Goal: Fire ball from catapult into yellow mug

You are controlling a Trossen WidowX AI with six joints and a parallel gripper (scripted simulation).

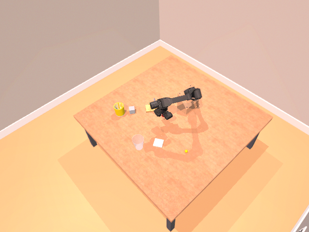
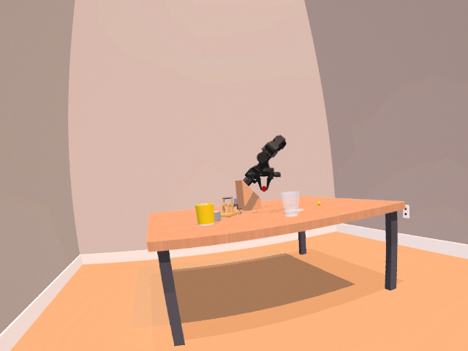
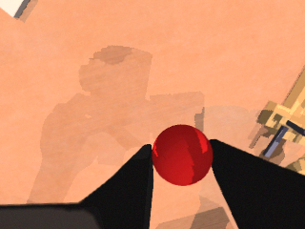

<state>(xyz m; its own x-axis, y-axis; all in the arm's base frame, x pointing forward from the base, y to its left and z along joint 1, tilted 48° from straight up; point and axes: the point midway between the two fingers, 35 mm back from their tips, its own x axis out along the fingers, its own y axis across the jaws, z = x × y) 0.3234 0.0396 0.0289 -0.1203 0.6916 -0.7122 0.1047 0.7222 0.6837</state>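
My gripper [image 2: 263, 188] [image 3: 179, 149] is shut on the red ball [image 1: 162, 115] and holds it well above the table, with a fingertip on each side of it. The wooden catapult [image 1: 148, 108] [image 2: 227, 208] [image 3: 281, 117] stands on the table; in the top view the arm hides much of it, and in the wrist view only part of it shows, at the right edge. The yellow mug [image 1: 119, 109] [image 2: 205, 213] stands upright at the far left of the table, beyond the catapult from the arm.
A grey cube [image 1: 132, 109] [image 2: 217, 216] sits between mug and catapult. A clear cup [image 1: 137, 141] [image 2: 290, 203] stands beside a flat white square [image 1: 158, 142]. A small yellow ball [image 1: 186, 151] [image 2: 319, 202] lies on the table. A brown wedge-shaped block [image 2: 246, 197] stands behind the catapult.
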